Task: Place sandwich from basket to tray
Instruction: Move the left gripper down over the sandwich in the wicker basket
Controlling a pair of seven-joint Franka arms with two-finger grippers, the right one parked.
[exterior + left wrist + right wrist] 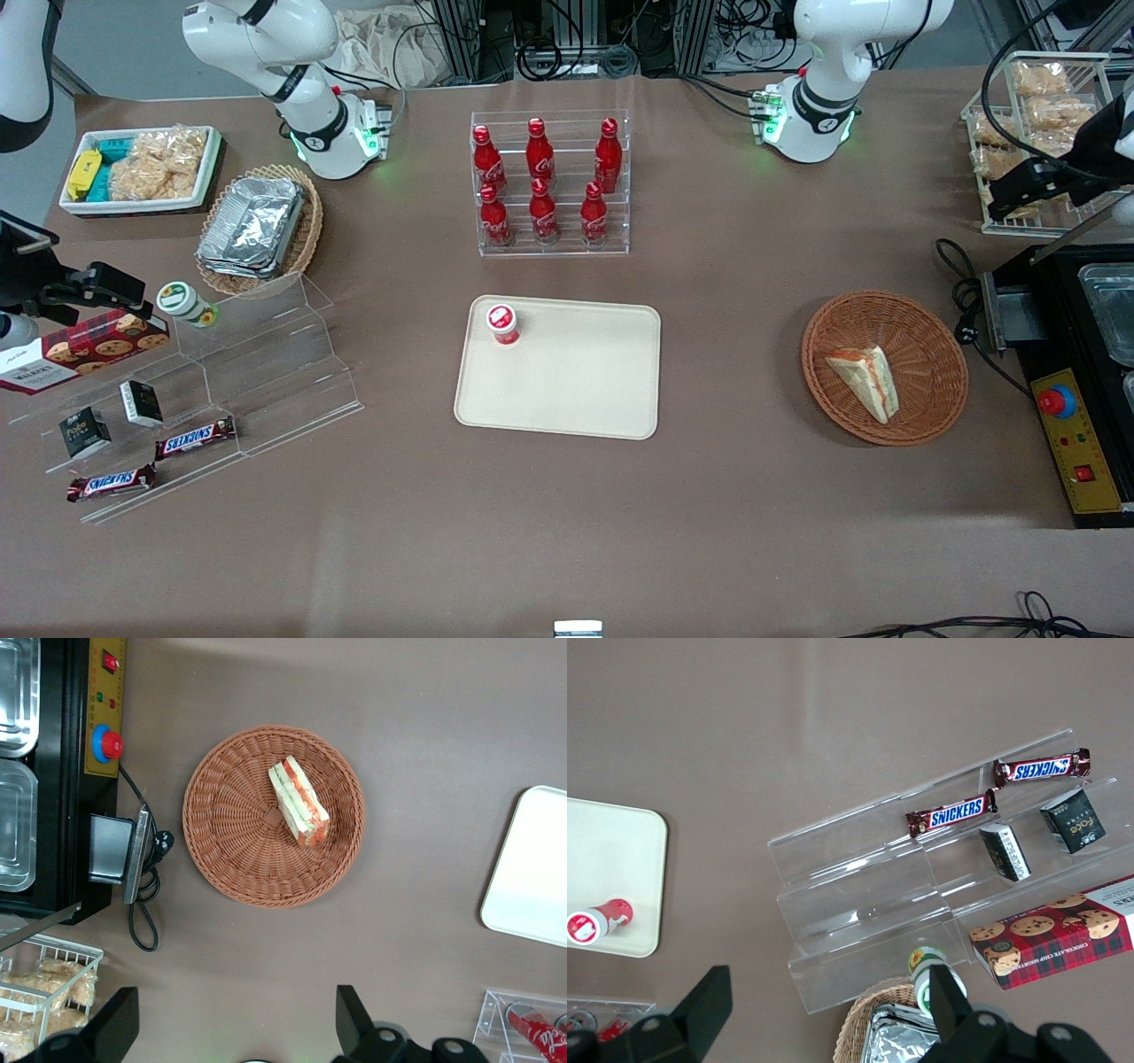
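**Sandwich in basket; left gripper raised and spread at the table's working-arm end**

Sandwich (865,380): a triangular wedge lying inside the round reddish-brown basket (921,332), at right of centre in the front view. Its filling edge, orange-red and green, faces upward. In the left wrist view the sandwich (299,802) lies just off the basket's (230,828) middle, within the rim.

Tray (576,390): cream rectangle at frame centre in the front view, flat on the table (567,532), well apart from the basket. A small red-capped cup (502,322) stands in the tray's upper left corner. The rest of the tray surface is bare. Only one end of the tray (532,877) shows in the left wrist view.

Gripper (1019,190): at the upper right of the front view, held above the table, in front of a wire rack of bagged snacks (1041,115). It is well apart from the basket. In the left wrist view the two fingers (354,1019) stand wide apart with nothing between them, and the basket lies clear of them.

Other items: a black appliance with a red button (1056,400) sits beside the basket at the frame's right edge. A clear rack of red bottles (542,182) stands above the tray in the front view.
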